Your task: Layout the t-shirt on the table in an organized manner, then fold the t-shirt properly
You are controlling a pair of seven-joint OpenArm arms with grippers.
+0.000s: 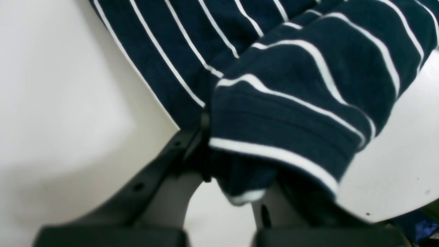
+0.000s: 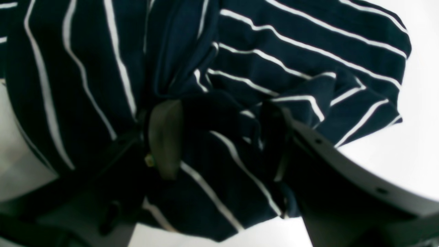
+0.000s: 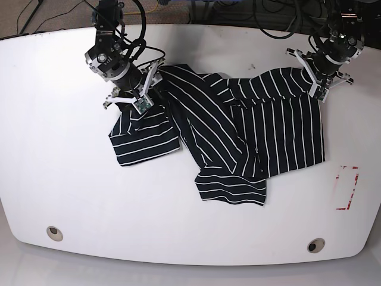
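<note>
Base cam overhead, far; wrist cams close, sharing t-shirt w/ it.

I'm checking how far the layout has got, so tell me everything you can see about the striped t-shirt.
The t-shirt is soft, very dark navy fabric with thin white stripes. It lies crumpled across the far half of the white table, not yet flat: folds overlap through the middle and one flap points toward the near edge. The right gripper is open over bunched cloth at one end, with a sleeve spread below it in the base view. The left gripper pinches a hemmed edge at the other end.
</note>
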